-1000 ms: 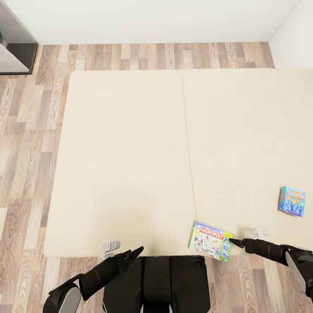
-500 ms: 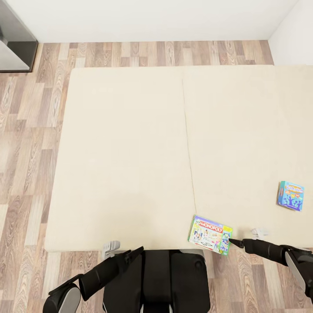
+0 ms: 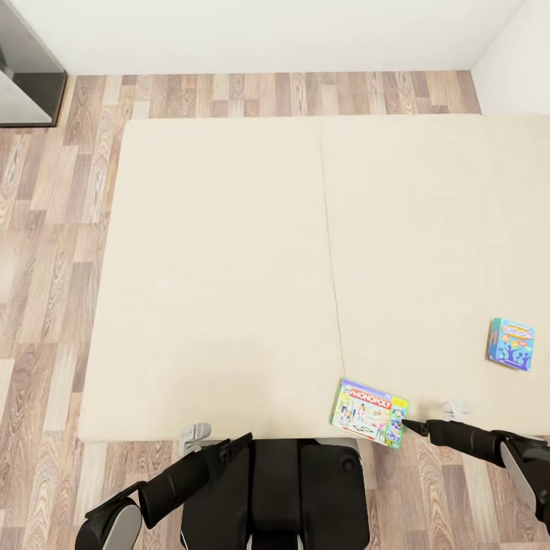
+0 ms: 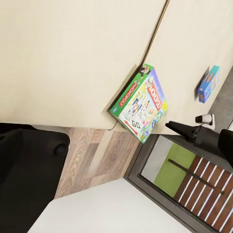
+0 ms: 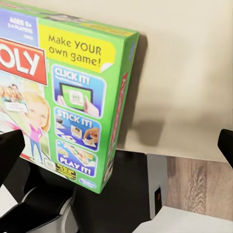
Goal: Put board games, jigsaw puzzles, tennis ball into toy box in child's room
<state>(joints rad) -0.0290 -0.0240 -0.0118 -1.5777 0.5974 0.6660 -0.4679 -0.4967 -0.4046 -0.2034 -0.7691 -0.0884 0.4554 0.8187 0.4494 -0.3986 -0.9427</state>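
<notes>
I see the green Monopoly box (image 3: pixel 370 419) lying flat at the bed (image 3: pixel 229 267) near edge, overhanging slightly. My right gripper (image 3: pixel 413 425) sits beside it, fingers spread, holding nothing. Blue game box (image 3: pixel 511 344) lies near the right edge.

A green Monopoly board game (image 3: pixel 370 412) lies flat, overhanging the bed's (image 3: pixel 229 267) near edge; a blue game box (image 3: pixel 511 344) lies far right.

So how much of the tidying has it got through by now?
Nothing looks put away yet. Both board games lie on the cream bed: the green Monopoly box at the near edge, the small blue box farther right. The right pincer is at the Monopoly box's corner, fingers spread. The rest remains.
</notes>
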